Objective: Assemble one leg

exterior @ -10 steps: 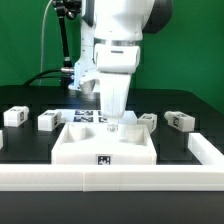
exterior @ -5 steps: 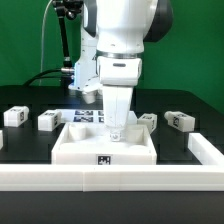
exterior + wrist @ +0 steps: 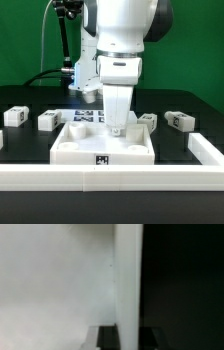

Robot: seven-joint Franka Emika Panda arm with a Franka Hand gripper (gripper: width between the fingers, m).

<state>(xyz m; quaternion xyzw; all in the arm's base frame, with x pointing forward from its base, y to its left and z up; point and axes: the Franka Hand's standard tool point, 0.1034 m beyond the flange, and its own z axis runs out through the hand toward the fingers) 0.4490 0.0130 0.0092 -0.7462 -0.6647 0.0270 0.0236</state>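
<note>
The large white panel lies in the middle of the table, its raised rim up. My gripper is down at its back right part, below the white wrist. In the wrist view the gripper has one dark finger on each side of the panel's thin rim, close against it. Small white tagged legs lie on the black table: two at the exterior view's left, one just behind the panel's right corner, one further right.
The marker board lies behind the panel. A white rail runs along the table's front, with a white side wall at the exterior view's right. A camera stand with cables stands at the back left.
One second ago the gripper was a little further to the exterior view's left; it moved slightly right and down onto the rim. Over the last half second the panel shifted slightly left as the gripper closed on its rim.
</note>
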